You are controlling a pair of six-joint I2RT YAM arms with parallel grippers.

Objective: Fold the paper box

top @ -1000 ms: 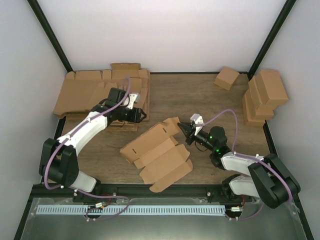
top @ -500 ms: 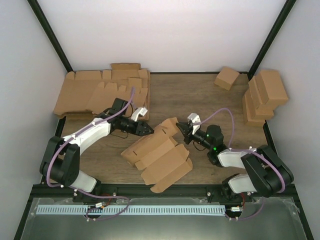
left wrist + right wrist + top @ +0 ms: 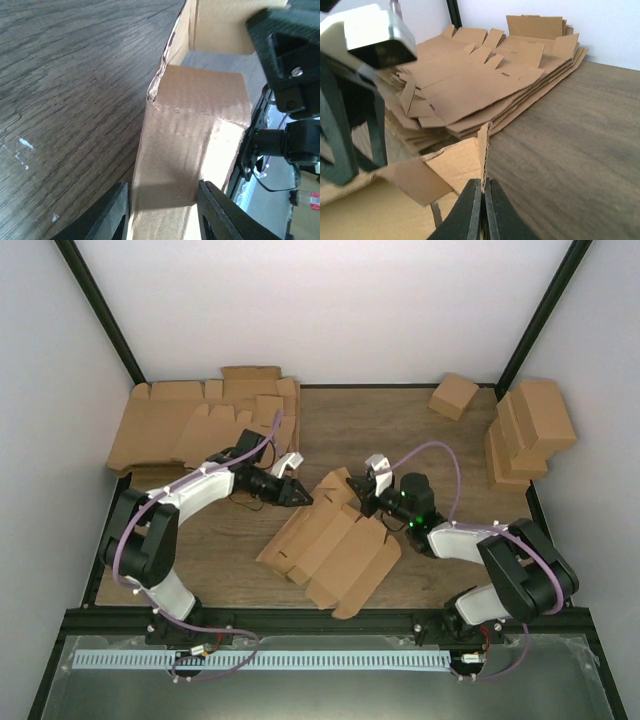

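Watching the paper box [image 3: 335, 550]: lies as an unfolded blank, spread beneath and between both sets of jaws, with its far end raised off the table [image 3: 400, 430]. Looks light, thin corrugated card. Should bend readily along the scored creases and wrinkle or tear anywhere else. Already shows a ragged, rumpled corner straight ahead of the left jaws. Best taken by a flap edge close to a crease, never by the middle of a panel. Likely floppy too, so liable to swing and sag if held by one end only.

Over to the right gripper [image 3: 482, 200]: pressed tight together on the thin upright edge of a flap, held right at the tips. A narrow hold, easy to slip from if tugged sideways.

Now the left gripper [image 3: 162, 212]: fingers [image 3: 114, 215] apart, one on either side of a stood-up flap filling the gap between them. Cannot tell whether pressing on the card or merely flanking it. Faces the right gripper across that raised end, near but not touching.

Further out: beyond the right jaws, a stack of flat blanks [image 3: 490, 85]. Well apart behind those jaws, finished folded boxes [image 3: 530, 430] piled at the table's side.
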